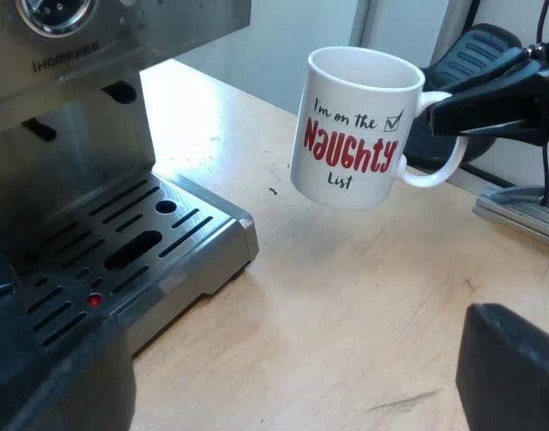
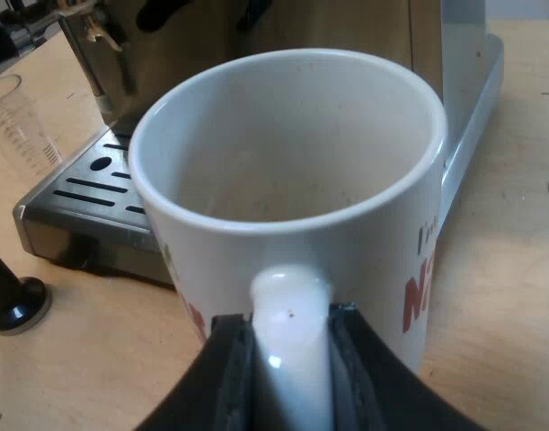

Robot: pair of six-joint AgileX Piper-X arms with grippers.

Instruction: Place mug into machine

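Right gripper [image 2: 287,325] clamps mug [image 2: 368,251] by its handle, aloft near espresso machine [image 1: 76,180]; left gripper [image 1: 292,382] spread empty.

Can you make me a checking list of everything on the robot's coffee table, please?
surface: light wooden table, a few small dark marks.
job's things: white mug printed "Naughty List", upright, held off the table beside the espresso machine and its slotted drip tray.
clutter: measuring glass beside the machine; tamper with black knob standing on the table near the tray.
grippers: right gripper shut on the mug's handle; left gripper open, above the table by the tray.
cables: black cable hanging by the right gripper.
surroundings: pale wall behind the table.
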